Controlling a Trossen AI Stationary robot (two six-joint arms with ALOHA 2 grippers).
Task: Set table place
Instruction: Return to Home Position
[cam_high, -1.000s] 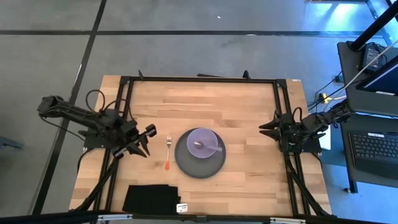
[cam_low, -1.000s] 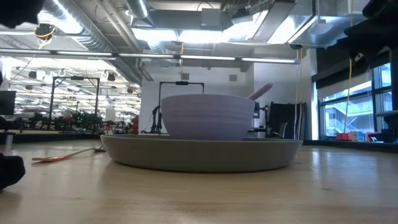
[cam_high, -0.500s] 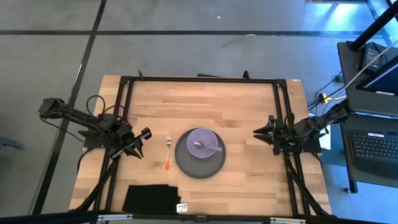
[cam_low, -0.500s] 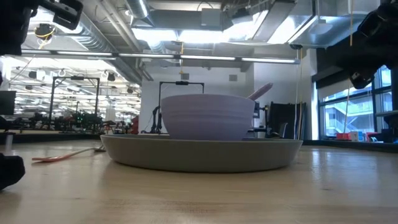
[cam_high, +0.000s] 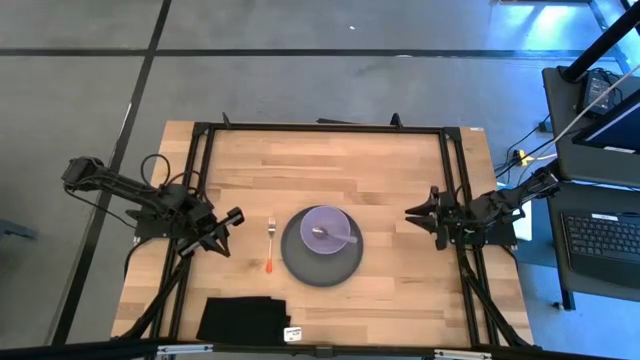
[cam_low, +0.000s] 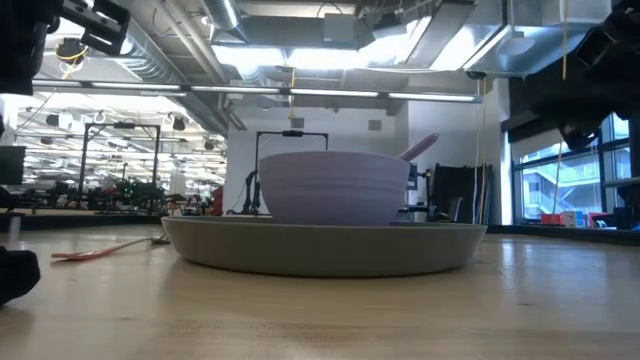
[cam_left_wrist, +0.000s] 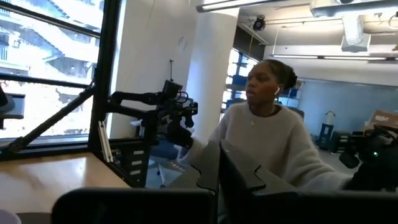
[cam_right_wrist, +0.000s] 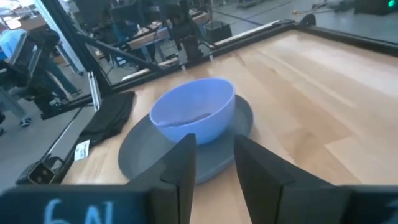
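High view, from the left: the left gripper (cam_high: 226, 232) hangs over the left side of the table (cam_high: 330, 165); it has slid back a little from where it was a second ago, away from the middle; in the left wrist view its two fingers (cam_left_wrist: 249, 183) look pressed together, and it holds nothing; a person in a pale jumper (cam_left_wrist: 273, 143) shows in the room behind.

A folded black cloth (cam_high: 240, 320) lies near the front edge; it has not moved.

Next comes the orange fork (cam_high: 270, 245), flat on the wood just beside the left rim of the grey plate (cam_high: 300, 268); the purple bowl (cam_high: 340, 220) sits on the plate, a bit toward the back; the spoon (cam_high: 335, 237) rests inside the bowl, with its handle leaning over the right side; all four are just where they were a second ago.

On the right, the right gripper (cam_high: 425, 217) hangs by the right side of the table, pointing at the plate; it has crept a little closer to the plate; in the right wrist view its fingers (cam_right_wrist: 180, 165) stand a small way apart, with nothing between them.
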